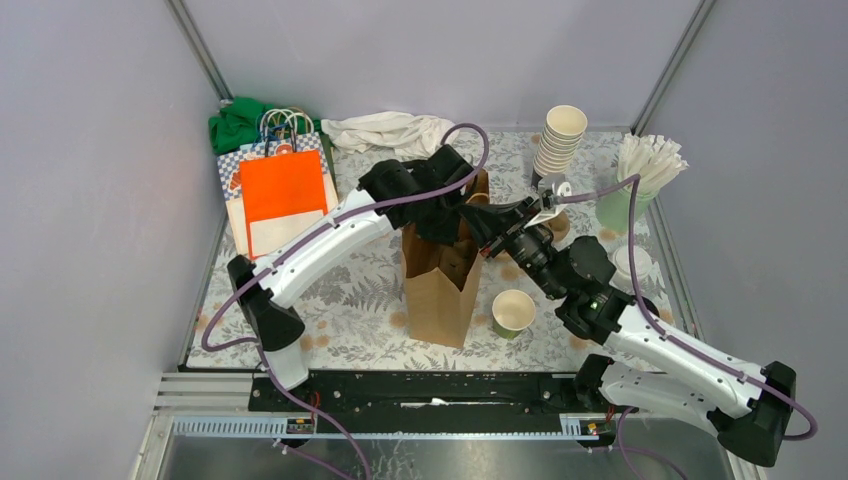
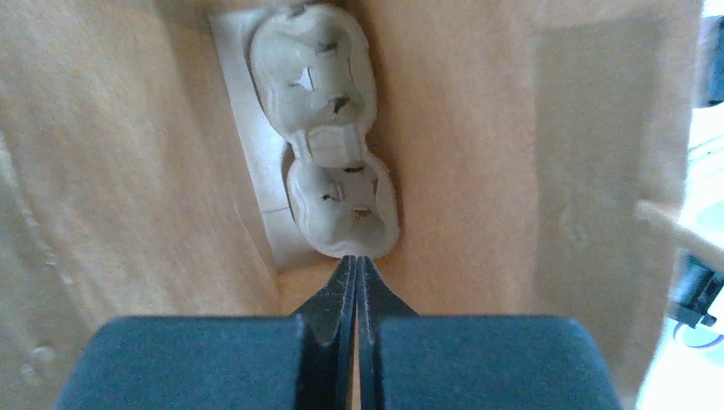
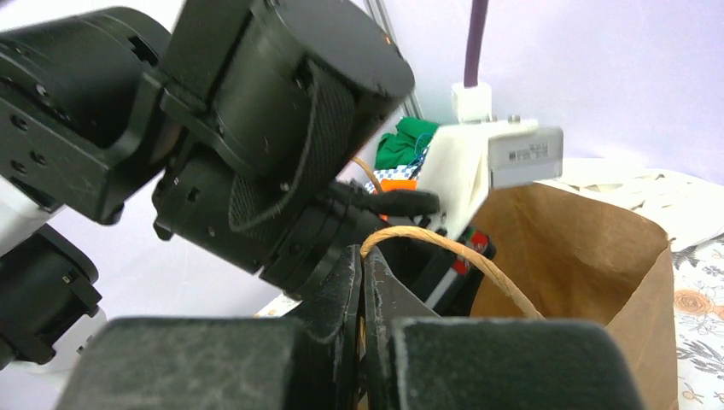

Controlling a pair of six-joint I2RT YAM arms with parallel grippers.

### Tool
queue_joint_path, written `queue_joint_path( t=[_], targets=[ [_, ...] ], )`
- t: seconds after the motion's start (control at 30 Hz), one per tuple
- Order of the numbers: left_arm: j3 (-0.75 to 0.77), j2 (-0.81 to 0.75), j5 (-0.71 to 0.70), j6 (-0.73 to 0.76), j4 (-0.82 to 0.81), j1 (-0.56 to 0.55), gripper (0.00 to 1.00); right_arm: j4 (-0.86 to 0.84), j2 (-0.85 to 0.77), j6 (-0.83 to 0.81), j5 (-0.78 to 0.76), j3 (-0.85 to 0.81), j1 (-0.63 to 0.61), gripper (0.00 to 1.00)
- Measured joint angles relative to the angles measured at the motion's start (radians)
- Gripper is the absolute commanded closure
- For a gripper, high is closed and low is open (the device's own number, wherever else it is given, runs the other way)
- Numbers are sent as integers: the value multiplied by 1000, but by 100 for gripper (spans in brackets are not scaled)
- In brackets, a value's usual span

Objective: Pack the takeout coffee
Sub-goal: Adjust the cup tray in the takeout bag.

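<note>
Left claw above tray inside bag

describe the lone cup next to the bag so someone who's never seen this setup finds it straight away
Find the brown paper bag standing upright in the middle. Just right of its base stands a small green paper cup with a pale inside. Unlike the stack of cream cups and the pale green cup full of white sticks farther back, it is alone, open and lidless.
</note>
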State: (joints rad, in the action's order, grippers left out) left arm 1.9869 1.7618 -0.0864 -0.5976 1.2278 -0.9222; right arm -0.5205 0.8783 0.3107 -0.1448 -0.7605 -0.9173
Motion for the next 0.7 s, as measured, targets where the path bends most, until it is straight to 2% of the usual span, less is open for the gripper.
queue_joint_path(
  t=[0.43,0.7],
  targets=[
    [-254,-19,24,-79,-113,-10,100,-53,-56,-2,-52,80,0,100],
    [-316,-21,53,-96,-188,-10,100,-50,-68,-2,-69,102,0,100]
  ],
)
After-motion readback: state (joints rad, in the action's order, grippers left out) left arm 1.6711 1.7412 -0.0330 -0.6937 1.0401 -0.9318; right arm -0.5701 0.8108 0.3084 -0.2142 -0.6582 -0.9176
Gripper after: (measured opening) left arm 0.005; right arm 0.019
